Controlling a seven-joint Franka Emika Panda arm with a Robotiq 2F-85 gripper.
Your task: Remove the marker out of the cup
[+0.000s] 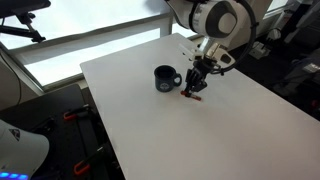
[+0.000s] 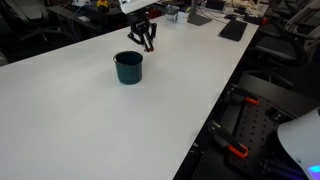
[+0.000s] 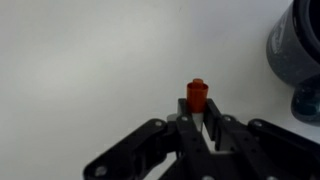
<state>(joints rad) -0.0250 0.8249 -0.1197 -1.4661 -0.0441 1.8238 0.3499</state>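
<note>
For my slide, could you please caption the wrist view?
End effector grips the red-tipped marker beside the dark cup.

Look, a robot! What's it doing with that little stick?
The robot's gripper is pinching a marker with a red end. The marker is already out of the dark cup, which stands right beside it on the white table. The gripper holds the marker low over the table.
</note>
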